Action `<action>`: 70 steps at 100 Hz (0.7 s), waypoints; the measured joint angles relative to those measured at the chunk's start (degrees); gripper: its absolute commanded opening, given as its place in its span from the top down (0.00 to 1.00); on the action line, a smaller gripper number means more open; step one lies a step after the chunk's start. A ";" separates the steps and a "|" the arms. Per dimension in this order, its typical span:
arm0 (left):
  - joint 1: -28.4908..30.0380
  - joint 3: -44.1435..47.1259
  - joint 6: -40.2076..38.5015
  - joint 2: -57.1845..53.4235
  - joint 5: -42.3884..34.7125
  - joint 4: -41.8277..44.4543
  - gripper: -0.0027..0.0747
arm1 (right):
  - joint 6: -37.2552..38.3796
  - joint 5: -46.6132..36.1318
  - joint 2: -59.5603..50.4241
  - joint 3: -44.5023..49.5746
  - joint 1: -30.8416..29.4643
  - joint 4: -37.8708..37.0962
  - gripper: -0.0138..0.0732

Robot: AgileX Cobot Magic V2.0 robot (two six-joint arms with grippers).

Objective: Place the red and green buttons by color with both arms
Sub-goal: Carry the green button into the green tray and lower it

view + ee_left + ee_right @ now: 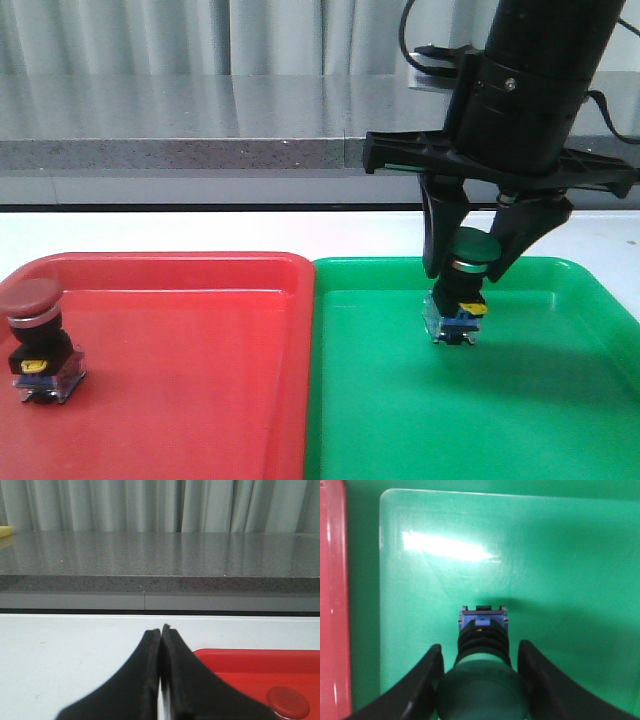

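The green button (474,247) hangs tilted with its clear base above the floor of the green tray (560,420). My right gripper (466,272) holds it from above. Its fingers are closed on either side of the green cap (482,692), with the black body and blue base (483,620) showing beyond the tips. The red button (30,300) stands alone at the left end of the red tray (200,380); its cap (287,702) also shows in the left wrist view. My left gripper (160,630) is shut and empty over the white table, short of the red tray's (260,665) corner.
The two trays sit side by side, touching along the middle (310,380). A grey stone counter (200,120) with a curtain behind it runs along the far edge of the white table (60,650).
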 measured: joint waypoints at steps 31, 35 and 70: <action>0.00 0.00 0.00 0.00 0.00 0.00 0.99 | 0.02 -3.83 0.00 1.85 0.00 0.00 0.66; 0.00 0.00 0.00 0.00 0.00 0.00 0.99 | 0.02 -3.97 0.00 1.85 0.00 0.00 0.66; 0.00 0.00 0.00 0.00 0.00 0.00 0.99 | 0.24 -4.45 0.00 1.85 0.00 0.00 0.69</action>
